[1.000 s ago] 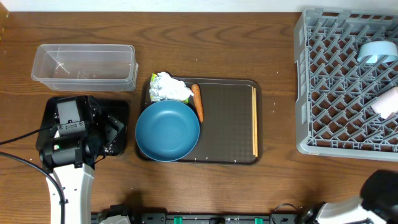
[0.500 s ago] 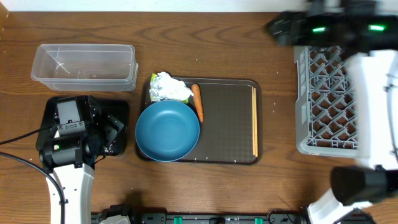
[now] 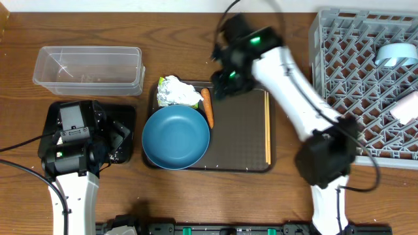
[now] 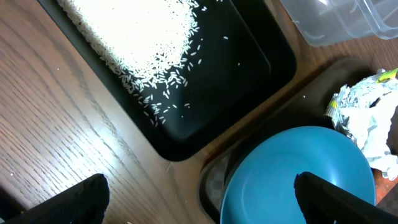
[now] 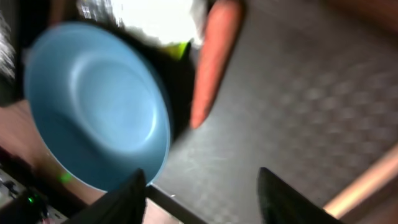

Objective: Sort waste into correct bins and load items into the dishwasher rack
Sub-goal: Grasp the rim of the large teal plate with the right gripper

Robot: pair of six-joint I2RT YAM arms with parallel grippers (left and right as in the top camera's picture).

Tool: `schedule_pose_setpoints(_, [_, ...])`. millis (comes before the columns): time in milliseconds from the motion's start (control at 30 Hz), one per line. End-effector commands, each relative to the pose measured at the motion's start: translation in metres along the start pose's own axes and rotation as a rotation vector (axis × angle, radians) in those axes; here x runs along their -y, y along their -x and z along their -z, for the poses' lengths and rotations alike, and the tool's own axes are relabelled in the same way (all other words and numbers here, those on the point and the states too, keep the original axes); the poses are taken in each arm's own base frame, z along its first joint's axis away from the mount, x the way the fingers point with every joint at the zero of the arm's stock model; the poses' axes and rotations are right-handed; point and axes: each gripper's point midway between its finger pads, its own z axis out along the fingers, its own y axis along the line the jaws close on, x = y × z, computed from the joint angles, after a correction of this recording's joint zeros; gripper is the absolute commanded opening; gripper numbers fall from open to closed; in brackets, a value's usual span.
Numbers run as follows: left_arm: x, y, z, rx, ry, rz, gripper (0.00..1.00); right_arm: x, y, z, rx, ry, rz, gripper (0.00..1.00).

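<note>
The large dark-blue bowl point(image 3: 176, 137) sits on the brown serving tray point(image 3: 245, 153), with the crumpled wrapper point(image 3: 176, 91) and the carrot point(image 3: 207, 108) behind it and the chopsticks point(image 3: 267, 127) along the tray's right side. My right gripper point(image 3: 222, 88) is open and empty, above the tray next to the carrot point(image 5: 211, 59). My left gripper point(image 4: 199, 202) is open and empty over the black tray point(image 4: 249, 68), which holds the rice grains point(image 4: 134, 31). The clear tub point(image 3: 88, 68) stands at the back left. The grey rack point(image 3: 366, 85) at the right holds the light-blue cup point(image 3: 395, 54).
A pale object point(image 3: 407, 106) lies in the rack at its right edge, partly cut off. The left arm's body covers most of the black tray in the overhead view. Bare wooden table point(image 3: 294, 52) lies between serving tray and rack.
My right arm has swung from over the rack at the back right, leftward across the table, to above the serving tray near the carrot. The left arm has not moved.
</note>
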Motion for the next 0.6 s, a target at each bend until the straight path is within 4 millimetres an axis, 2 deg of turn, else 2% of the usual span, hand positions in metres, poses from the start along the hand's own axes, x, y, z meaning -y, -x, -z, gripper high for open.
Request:
schedule_pose_setpoints(0, [0.002,0.006,0.005,0.018,-0.003,0.01,0.98,-0.017,-0.015,-0.032,-0.094,-0.018,0.043,0.46])
schedule_pose_setpoints(133, [0.002,0.006,0.005,0.018,-0.003,0.01,0.98,-0.035,-0.037,-0.07,-0.204,-0.041,0.088,0.45])
schedule_pose_setpoints(300, [0.002,0.006,0.005,0.018,-0.003,0.011,0.98,-0.04,-0.06,-0.109,-0.312,-0.109,0.097,0.38])
schedule_pose_setpoints(433, [0.002,0.006,0.005,0.018,-0.003,0.01,0.98,-0.041,-0.068,-0.12,-0.345,-0.139,0.087,0.33])
schedule_pose_setpoints(567, [0.002,0.006,0.005,0.018,-0.003,0.01,0.98,-0.036,-0.068,-0.12,-0.337,-0.19,0.061,0.16])
